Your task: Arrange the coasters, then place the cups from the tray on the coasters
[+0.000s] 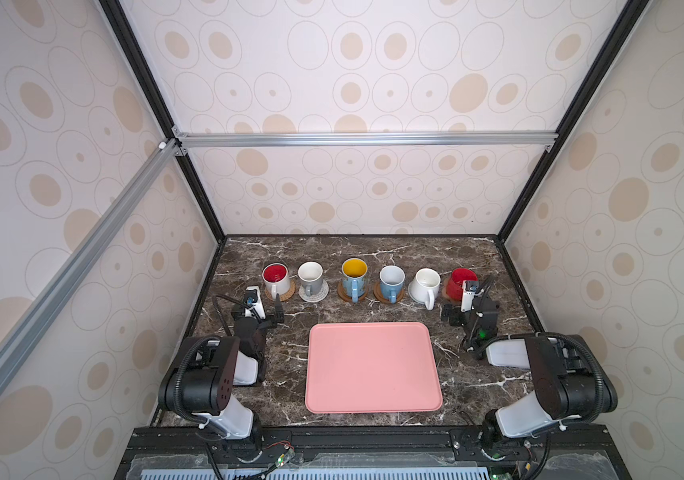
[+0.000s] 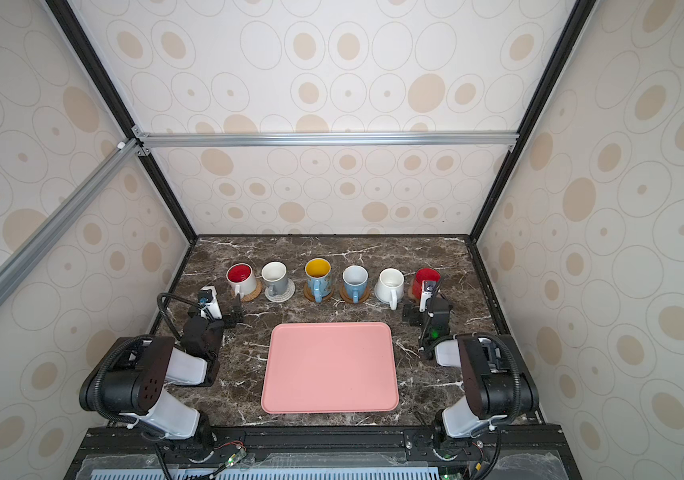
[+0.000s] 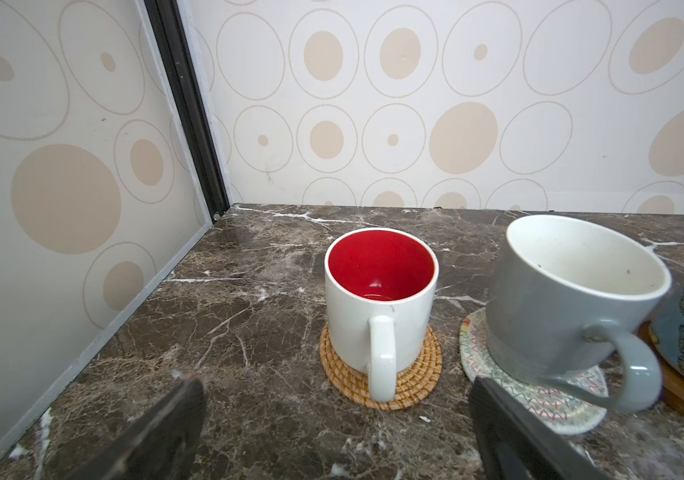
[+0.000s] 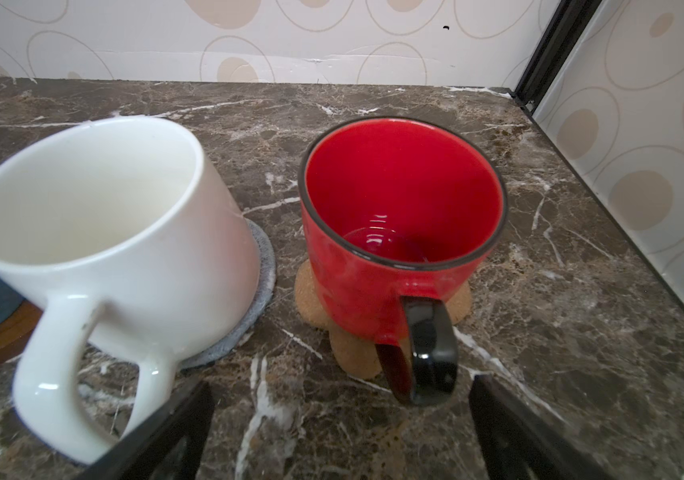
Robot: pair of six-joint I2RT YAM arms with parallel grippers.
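1. A dark marble tabletop (image 1: 373,249) forms the floor of a wallpapered booth.
2. The pink tray (image 1: 373,368) lies near the front edge, between the two arms, with nothing on it (so the unloading looks finished).
3. The left gripper (image 3: 336,395) sits low, jaws spread wide and holding nothing, facing the handle of the red-lined white mug (image 3: 377,299). The right gripper (image 4: 340,388) is likewise spread and empty, just short of the red mug (image 4: 398,232).
4. Six mugs stand upright in one row across the back, with the handles toward the arms, probably because that side suits gripping. Between the two end mugs are the grey mug (image 1: 311,278), the butterfly mug (image 1: 354,276), the light blue mug (image 1: 391,280) and the plain white mug (image 1: 425,284).
5. Each mug rests on its own coaster:
   - the rattan coaster (image 3: 415,374) under the red-lined white mug;
   - the cream woven coaster (image 3: 560,399) under the grey mug;
   - the grey-blue coaster (image 4: 263,266) under the plain white mug;
   - the paw-shaped coaster (image 4: 353,349) under the red mug.
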